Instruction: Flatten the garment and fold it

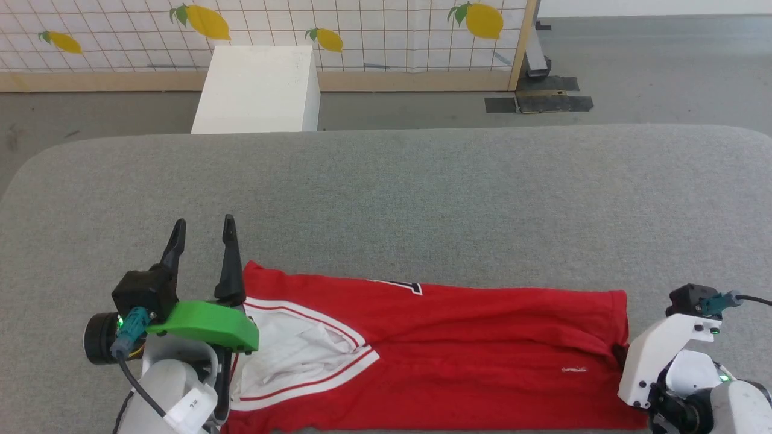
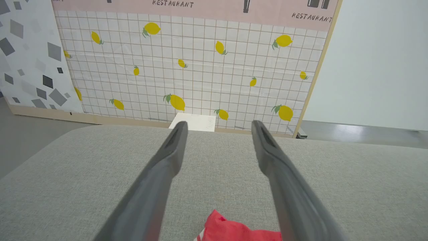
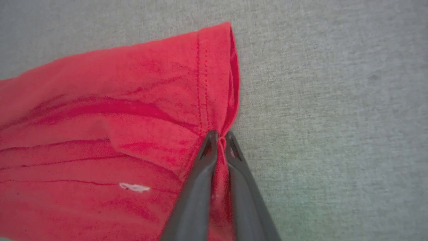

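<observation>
Between the two end effectors, the garment (image 1: 458,337) lies stretched lengthwise on the grey tabletop (image 1: 422,199). Its white, stripe-trimmed panel is just beside the left end effector (image 1: 204,229), whose fingers stand apart and hold nothing, with a red corner of cloth showing between them. At the opposite end, the right end effector (image 3: 220,135) is clamped on the hem's edge, pinching a fold of red fabric.

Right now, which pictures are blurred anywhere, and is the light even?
Head view: soft even light, sharp, no glare on the jersey. Left wrist view: the left hand looks soft up close; the lemon wall is sharp. Right wrist view: the right hand is blurred, the jersey slightly soft.
</observation>
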Robot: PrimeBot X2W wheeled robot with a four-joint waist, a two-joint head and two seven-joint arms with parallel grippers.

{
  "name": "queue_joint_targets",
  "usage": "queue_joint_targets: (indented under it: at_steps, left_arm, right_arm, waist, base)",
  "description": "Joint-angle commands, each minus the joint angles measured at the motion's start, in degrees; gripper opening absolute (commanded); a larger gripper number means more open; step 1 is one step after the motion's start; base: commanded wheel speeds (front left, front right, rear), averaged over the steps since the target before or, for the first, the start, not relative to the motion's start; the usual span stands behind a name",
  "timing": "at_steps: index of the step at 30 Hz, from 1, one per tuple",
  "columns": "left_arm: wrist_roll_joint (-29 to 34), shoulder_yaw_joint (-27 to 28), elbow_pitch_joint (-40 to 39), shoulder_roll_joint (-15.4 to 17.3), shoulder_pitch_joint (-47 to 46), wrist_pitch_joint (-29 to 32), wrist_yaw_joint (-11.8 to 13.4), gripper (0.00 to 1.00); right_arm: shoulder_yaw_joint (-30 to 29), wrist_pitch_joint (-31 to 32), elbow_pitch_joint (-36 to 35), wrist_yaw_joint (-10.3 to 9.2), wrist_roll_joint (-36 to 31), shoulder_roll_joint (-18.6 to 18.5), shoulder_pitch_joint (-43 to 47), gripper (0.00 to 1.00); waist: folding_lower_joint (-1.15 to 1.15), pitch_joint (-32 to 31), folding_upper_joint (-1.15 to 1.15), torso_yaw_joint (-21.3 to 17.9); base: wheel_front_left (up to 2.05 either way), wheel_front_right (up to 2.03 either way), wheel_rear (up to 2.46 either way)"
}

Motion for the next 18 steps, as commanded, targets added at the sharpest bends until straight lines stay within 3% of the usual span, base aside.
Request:
queue_joint_targets:
  at_steps: [1,13,18]
  left_arm:
    - [0.57,0.57,0.34,-0.38,-0.19,-0.26,-0.55,1.0]
    - [2.24,2.47,0.16,-2.13,0.67,-0.26,-2.08,1.0]
    - [2.8,3.04,0.19,-2.66,0.74,-0.26,-2.55,1.0]
  right_arm:
    - [-0.82,-0.96,-0.22,-0.08,-1.48,0.59,0.9,0.0]
    - [-18.19,-10.27,-4.58,-0.08,-21.37,0.59,-0.25,0.0]
    - [-20.81,-11.54,-4.13,-0.08,-23.86,0.59,-1.08,0.0]
  waist:
    - [0.0,0.16,0.0,-0.01]
    - [0.0,1.28,0.0,0.68]
    - [0.0,1.58,0.0,1.06]
  base:
    - [0.0,0.0,0.0]
    - [0.0,0.0,0.0]
    - [0.0,0.0,0.0]
